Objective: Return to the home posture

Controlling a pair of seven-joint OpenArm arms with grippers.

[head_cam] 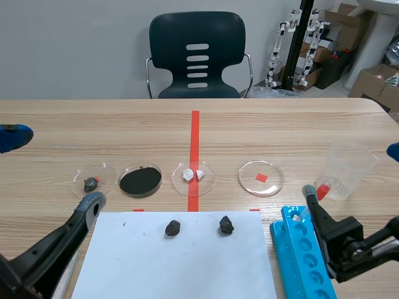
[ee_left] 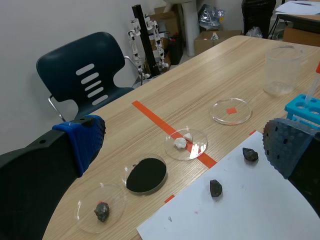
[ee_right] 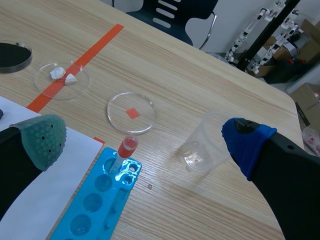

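Left pincer [ee_left: 185,142] is hanging spread and empty, low over the table's [head_cam: 62,124] near-left part, beside the white sheet [head_cam: 187,268]; right pincer [ee_right: 145,142] is likewise hovering spread and empty over the blue rack [ee_right: 102,175], capped tube [ee_right: 125,147] just ahead; both arms are lying low, probably needing only retraction.

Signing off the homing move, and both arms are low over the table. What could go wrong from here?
1. The open right hand hangs right by the red-capped tube in the blue rack, with the clear cup just beyond. A sideways retreat might knock either over.
2. The open left hand sits low by the corner of the paper sheet and the dish holding a dark lump. Dragging back could shift them.
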